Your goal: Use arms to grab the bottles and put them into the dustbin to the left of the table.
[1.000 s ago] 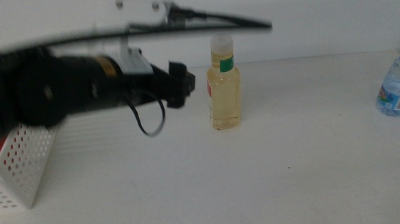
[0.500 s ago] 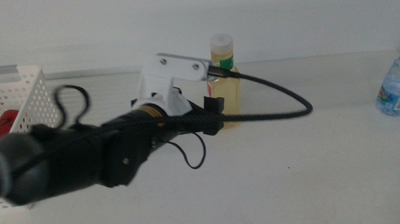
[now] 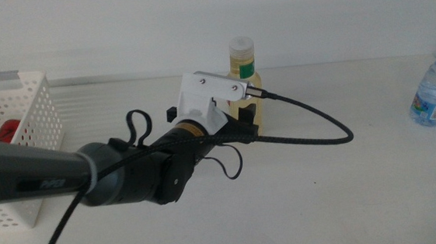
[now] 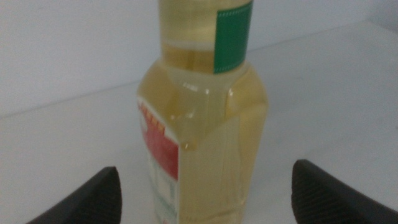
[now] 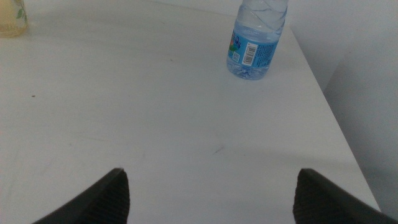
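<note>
The left gripper (image 4: 205, 193), jaws spread wide, is approaching the upright yellow-liquid bottle (image 4: 202, 118) near the table's (image 3: 349, 197) far edge without gripping it. The right gripper (image 5: 211, 193), also wide open, is waiting over bare table near the water bottle (image 5: 255, 37) at the right edge. A red object (image 3: 10, 130), probably the can, is lying in the dustbin (image 3: 34, 113) at the left edge; two bottles are awaiting removal.

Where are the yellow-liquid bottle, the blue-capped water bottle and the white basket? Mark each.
Clear bottle of yellow liquid with green neck band (image 4: 205, 155): left wrist view, on its body.
Small clear blue-capped water bottle (image 5: 255, 40): right wrist view, on its label.
White perforated plastic basket (image 3: 35, 121): middle view, on its side wall.
</note>
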{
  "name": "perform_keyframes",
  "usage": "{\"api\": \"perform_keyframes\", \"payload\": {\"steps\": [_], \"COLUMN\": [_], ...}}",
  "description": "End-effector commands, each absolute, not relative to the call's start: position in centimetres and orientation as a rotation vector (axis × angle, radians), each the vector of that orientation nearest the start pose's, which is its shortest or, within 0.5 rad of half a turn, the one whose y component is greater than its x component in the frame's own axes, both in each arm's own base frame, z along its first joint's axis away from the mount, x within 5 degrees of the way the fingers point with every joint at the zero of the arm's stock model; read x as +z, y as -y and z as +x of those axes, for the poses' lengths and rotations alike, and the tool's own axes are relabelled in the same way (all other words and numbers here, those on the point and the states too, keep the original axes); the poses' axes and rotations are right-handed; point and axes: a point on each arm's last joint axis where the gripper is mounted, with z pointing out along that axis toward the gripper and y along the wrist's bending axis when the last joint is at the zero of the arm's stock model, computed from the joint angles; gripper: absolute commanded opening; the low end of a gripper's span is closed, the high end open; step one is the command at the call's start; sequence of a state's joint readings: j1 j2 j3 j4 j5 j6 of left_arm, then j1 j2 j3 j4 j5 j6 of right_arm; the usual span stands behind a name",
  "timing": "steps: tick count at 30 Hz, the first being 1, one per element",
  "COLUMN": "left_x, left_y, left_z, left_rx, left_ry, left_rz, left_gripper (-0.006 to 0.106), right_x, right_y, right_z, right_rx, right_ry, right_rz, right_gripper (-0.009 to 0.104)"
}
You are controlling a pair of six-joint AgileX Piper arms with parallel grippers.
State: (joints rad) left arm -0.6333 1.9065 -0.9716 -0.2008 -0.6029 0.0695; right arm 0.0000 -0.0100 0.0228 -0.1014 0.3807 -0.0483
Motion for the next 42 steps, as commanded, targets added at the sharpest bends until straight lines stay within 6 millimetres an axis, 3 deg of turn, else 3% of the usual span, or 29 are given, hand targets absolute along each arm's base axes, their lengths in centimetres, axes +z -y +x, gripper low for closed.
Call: {"api": "perform_keyframes", "payload": {"steps": [1,23,33,36,39,42], "left_x": [21.5,19.7,18.1,17.6,17.5,17.5], "left_y": [23.4,26.0,26.3,26.3,26.2,26.3], "left_z": [33.6,37.8,38.5,38.6,38.6,38.6], "left_rx": [-0.455,-0.471,-0.459,-0.453,-0.452,-0.453], "left_ry": [-1.635,-1.600,-1.536,-1.492,-1.456,-1.463], "left_rz": [0.353,0.280,0.258,0.244,0.236,0.253], "left_gripper": [0.090,0.090,0.089,0.084,0.070,0.043], "right_x": [18.1,18.1,18.1,18.1,18.1,18.1], "right_y": [0.3,0.3,0.3,0.3,0.3,0.3], "right_z": [5.2,5.2,5.2,5.2,5.2,5.2], "right_rx": [-0.152,-0.152,-0.152,-0.152,-0.152,-0.152], "right_ry": [-1.773,-1.773,-1.773,-1.773,-1.773,-1.773], "right_rz": [-0.116,-0.116,-0.116,-0.116,-0.116,-0.116], "right_gripper": [0.074,0.074,0.074,0.074,0.074,0.074]}}
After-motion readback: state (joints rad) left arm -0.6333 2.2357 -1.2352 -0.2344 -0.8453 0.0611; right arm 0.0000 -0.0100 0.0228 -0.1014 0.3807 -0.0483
